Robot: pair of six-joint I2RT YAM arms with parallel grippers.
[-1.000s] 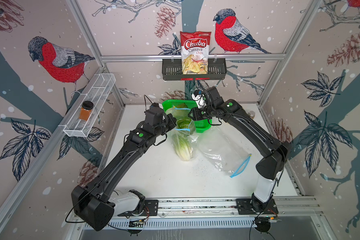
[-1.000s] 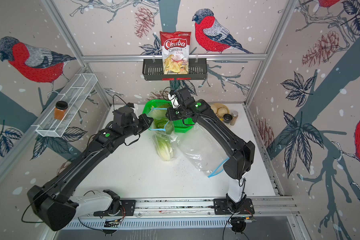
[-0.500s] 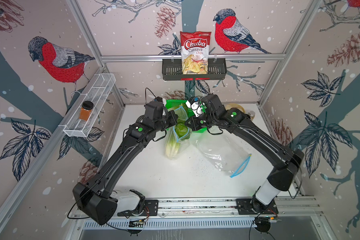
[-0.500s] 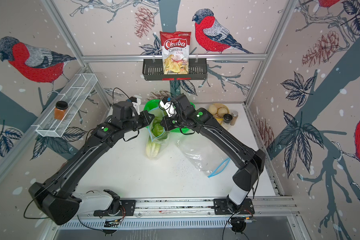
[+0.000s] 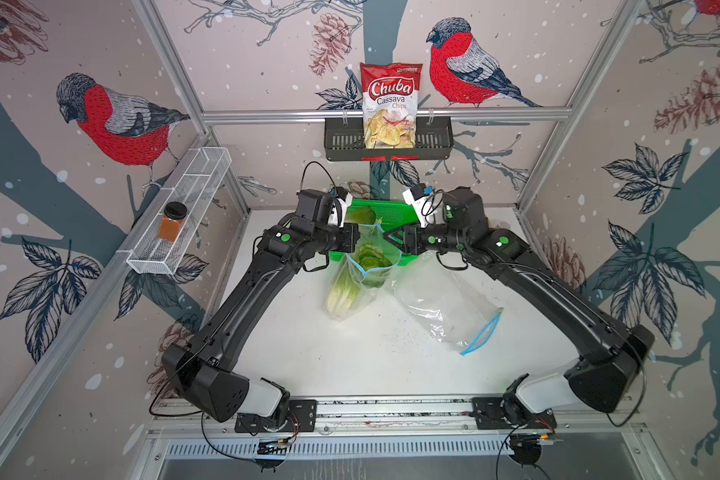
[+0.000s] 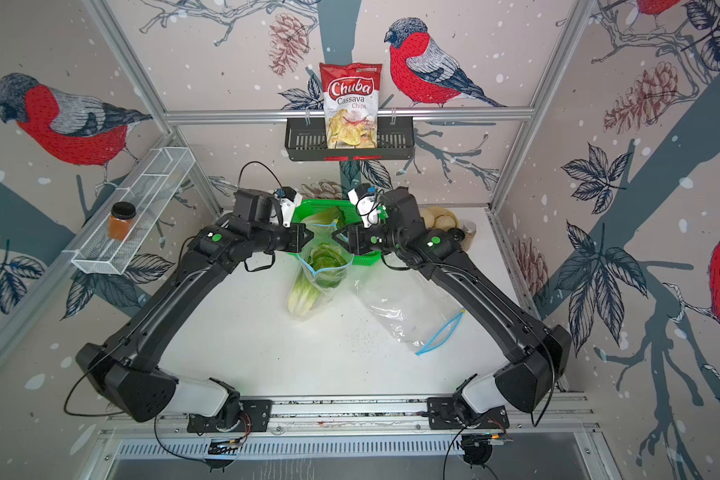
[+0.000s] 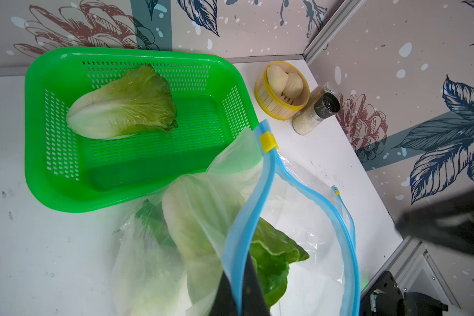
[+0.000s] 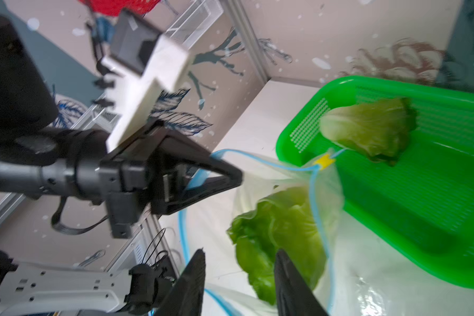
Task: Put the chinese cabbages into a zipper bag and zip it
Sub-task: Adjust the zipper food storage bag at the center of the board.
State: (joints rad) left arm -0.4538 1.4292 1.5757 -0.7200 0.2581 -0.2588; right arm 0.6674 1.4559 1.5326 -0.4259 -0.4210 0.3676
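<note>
Two chinese cabbages [image 5: 341,291] lie in the zipper bag [image 7: 225,164], slumped on the worktop [image 5: 350,374]: light, soft leaves under slippery film. Your left gripper [image 8: 237,176] has its jaws clenched on the blue zipper rim [image 7: 268,175]. The right gripper [image 8: 240,251] stands released over the leaves. Beyond, in the green basket [image 7: 39,164], take the last cabbage [image 7: 121,109] by its firm white base.
</note>
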